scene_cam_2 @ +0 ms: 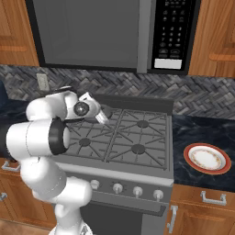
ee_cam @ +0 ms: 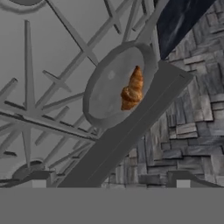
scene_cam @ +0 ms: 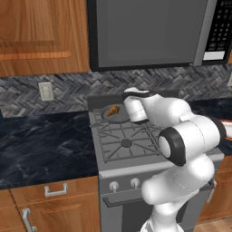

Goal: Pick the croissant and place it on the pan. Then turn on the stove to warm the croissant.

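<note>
Stove [scene_cam_2: 133, 142]: the big grey range with grey grates; its round knobs [scene_cam_2: 118, 187] sit in a row on the front, low down and far from the arm's hand, so no knob is turned yet
Pan [ee_cam: 116, 87]: it sits on a back burner, close to the back wall; the croissant [ee_cam: 132, 89] lies inside it, near one side, not in the middle
Jaws [ee_cam: 110, 181]: wide apart and holding nothing, just above the back of the stove
Risk, biggest: the hand could bump the pan on its way down to the knobs and push it off the burner
Risk, smaller: the wrong knob could light a burner with no pan on it, and the croissant would stay cold
Right base view: shows the knobs and a white plate [scene_cam_2: 207, 159] on the surface
Hand view: shows the croissant up close in the pan
</note>
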